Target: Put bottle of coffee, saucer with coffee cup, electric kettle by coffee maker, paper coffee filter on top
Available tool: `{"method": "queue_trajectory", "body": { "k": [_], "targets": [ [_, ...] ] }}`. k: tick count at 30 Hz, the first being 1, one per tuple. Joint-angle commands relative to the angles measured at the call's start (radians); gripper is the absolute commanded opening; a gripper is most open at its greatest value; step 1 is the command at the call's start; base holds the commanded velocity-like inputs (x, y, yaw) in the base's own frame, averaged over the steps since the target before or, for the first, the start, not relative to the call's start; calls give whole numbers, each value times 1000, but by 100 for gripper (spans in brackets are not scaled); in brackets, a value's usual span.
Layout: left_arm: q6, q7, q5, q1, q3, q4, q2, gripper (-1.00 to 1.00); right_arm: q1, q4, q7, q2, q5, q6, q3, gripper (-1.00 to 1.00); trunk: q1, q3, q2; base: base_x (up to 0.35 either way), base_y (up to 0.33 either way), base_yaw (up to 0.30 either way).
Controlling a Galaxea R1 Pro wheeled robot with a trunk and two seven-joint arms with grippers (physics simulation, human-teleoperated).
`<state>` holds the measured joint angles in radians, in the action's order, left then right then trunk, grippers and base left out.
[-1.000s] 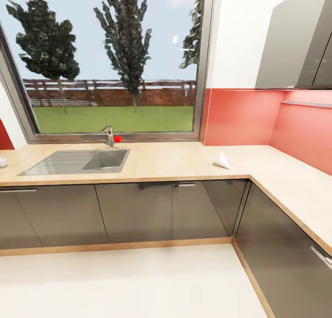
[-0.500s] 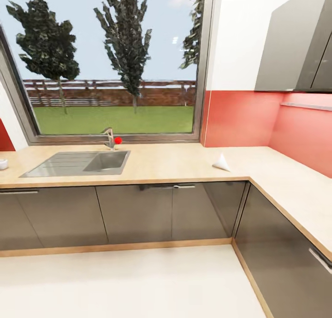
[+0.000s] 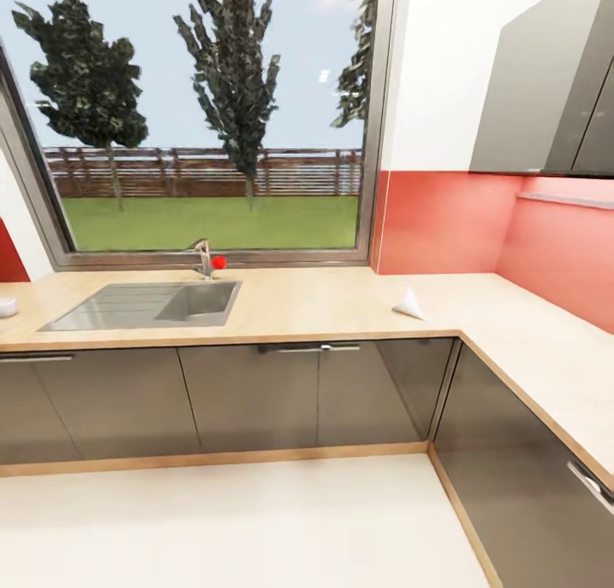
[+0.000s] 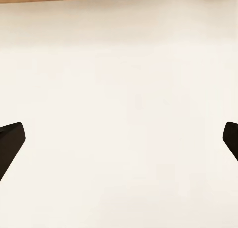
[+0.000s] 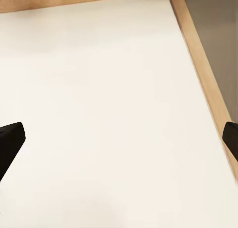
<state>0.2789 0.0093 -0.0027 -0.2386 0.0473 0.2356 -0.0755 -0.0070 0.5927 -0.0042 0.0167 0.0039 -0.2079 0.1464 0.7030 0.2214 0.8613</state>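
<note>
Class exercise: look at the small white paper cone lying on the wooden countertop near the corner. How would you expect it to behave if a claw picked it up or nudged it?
The paper coffee filter looks thin, so it is probably very light and would likely crumple under a firm pinch. Lying on its side on the smooth countertop, a nudge might slide it or roll it in an arc.

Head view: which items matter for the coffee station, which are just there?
Task-related:
- paper coffee filter, white cone on the countertop near the corner
- small white object at the counter's far left edge, possibly the cup; too cropped to tell

Just there:
- sink
- faucet
- cabinets
</note>
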Motion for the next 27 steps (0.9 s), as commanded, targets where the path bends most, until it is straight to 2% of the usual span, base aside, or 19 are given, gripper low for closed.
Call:
{"method": "queue_trajectory", "body": {
  "k": [1, 27],
  "targets": [
    [3, 0, 0, -1, 3, -1, 0, 100, -1, -1, 0, 0, 0, -3, 1, 100, -4, -2, -6, 0, 0, 0],
    [3, 0, 0, -1, 3, -1, 0, 100, -1, -1, 0, 0, 1, -3, 1, 100, -104, -83, -188, 0, 0, 0]
  ]
}}
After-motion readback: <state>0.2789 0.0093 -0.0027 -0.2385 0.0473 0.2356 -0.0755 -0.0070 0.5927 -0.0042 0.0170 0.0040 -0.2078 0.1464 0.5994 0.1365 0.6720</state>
